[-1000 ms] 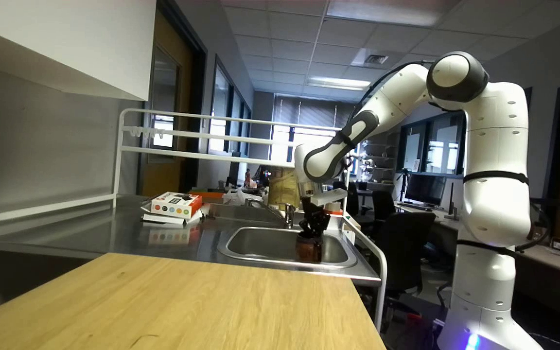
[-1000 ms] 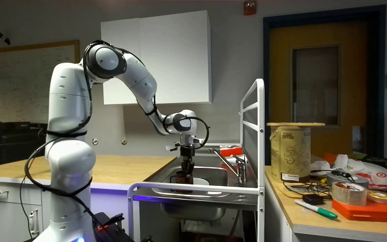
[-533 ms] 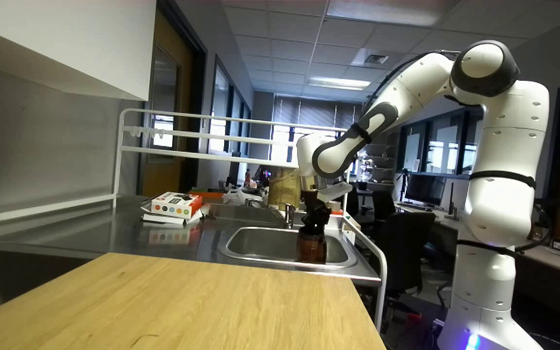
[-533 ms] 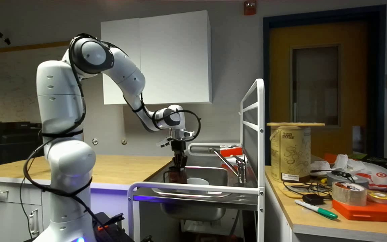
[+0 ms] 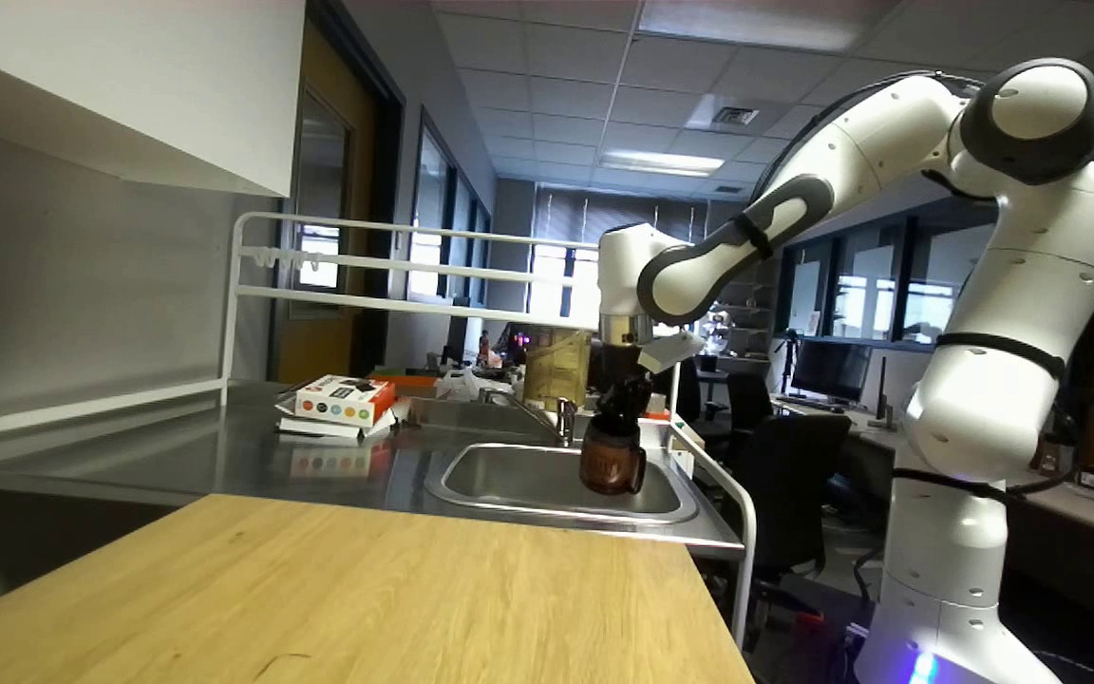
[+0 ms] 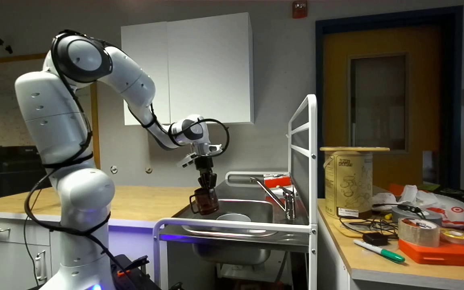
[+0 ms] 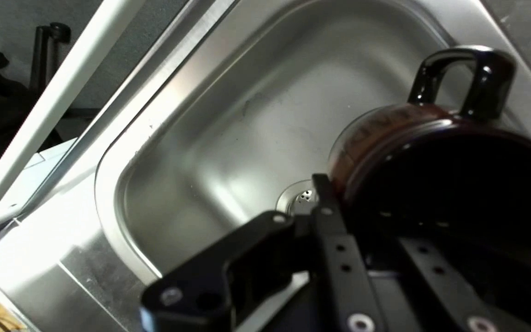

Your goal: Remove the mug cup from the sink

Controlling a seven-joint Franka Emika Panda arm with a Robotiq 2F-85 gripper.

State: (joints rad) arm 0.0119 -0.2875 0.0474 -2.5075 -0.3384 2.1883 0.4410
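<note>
1. White robot arm (image 6: 131, 78), single, at left in an exterior view, bent at its joints and arched over to the right.
2. Pale wooden table top (image 6: 143, 201), beyond the arm, its right edge bordering the shiny metal counter (image 5: 243, 465).
3. Reddish-brown mug (image 6: 206, 202), cylindrical, with one glossy dark handle (image 7: 491, 87). Position: in the air above the left part of the sink (image 6: 259, 208), slightly tilted, handle to the left.
4. Black gripper (image 6: 207, 185), pointing down, directly above the mug. State: closed on the mug's wall, one finger (image 7: 331, 226) against the outside, the other passing into the dark mouth, where its tip cannot be made out.
5. Stainless-steel sink, rectangular, rounded corners, recessed in the counter; drain (image 7: 300, 198) visible in the wrist view.
6. Red-and-white box (image 6: 277, 181), on the far part of the counter.
7. Chrome faucet (image 6: 289, 204), just right of the sink, spout slanting up to the left.
8. White rack frame (image 6: 313, 161), right of the faucet.
9. Yellowish canister (image 6: 349, 183), round board (image 6: 355, 149) on top, on the right-hand worktop (image 6: 361, 257).
10. Green-capped marker (image 6: 379, 250), lying near.
11. Beige tape roll (image 6: 419, 233), resting on an orange case (image 6: 445, 253).
</note>
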